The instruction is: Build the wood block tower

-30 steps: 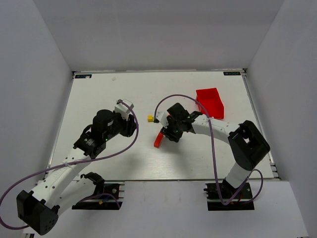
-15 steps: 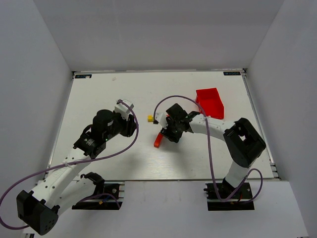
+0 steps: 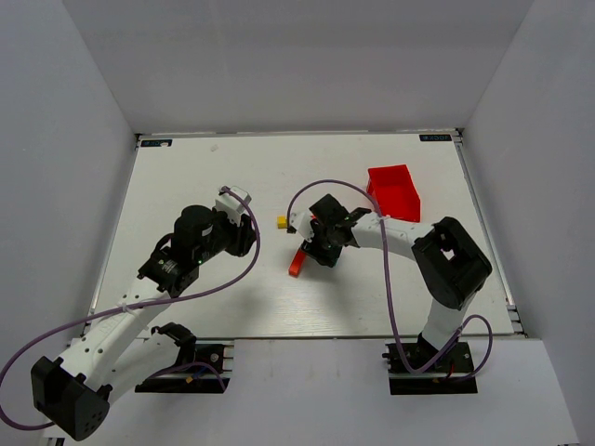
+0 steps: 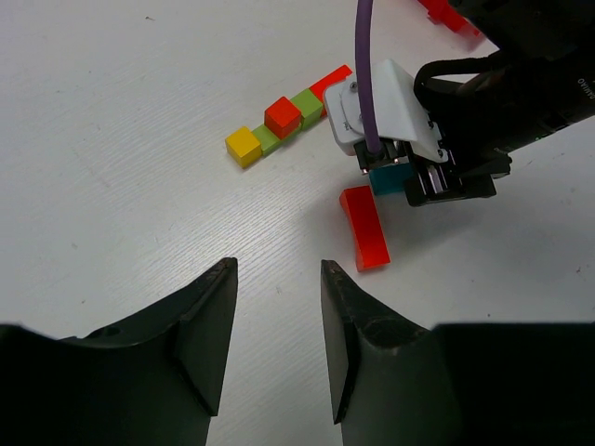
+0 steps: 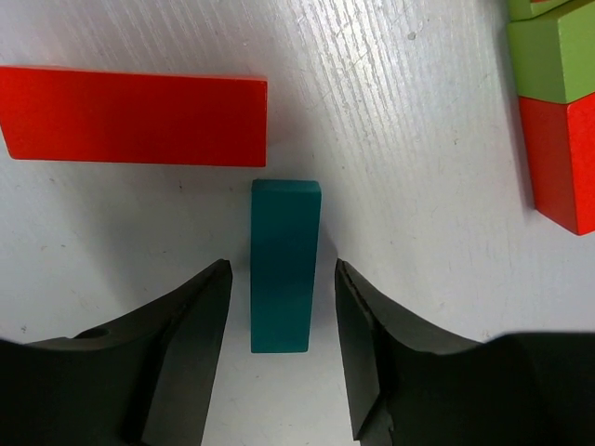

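Right gripper (image 5: 282, 279) sat spread around teal bar (image 5: 284, 269), ungripped; left gripper (image 4: 276, 279) spread, empty. Wood block tower (image 4: 279, 123) lay low, centre of table (image 3: 186, 177), far from edges. Risk: uneven finger contact could twist the bar into red bar (image 5: 135, 116).

The white counter (image 3: 214, 177) carries a red bin (image 3: 393, 192) at the upper right of the top view. Near the centre lies a row of blocks (image 4: 283, 118), with a yellow cube at its left end and green and red ones after it. Lower in the left wrist view an orange-red bar (image 4: 363, 226) lies flat, and a teal bar (image 5: 284, 264) lies just beside its end.
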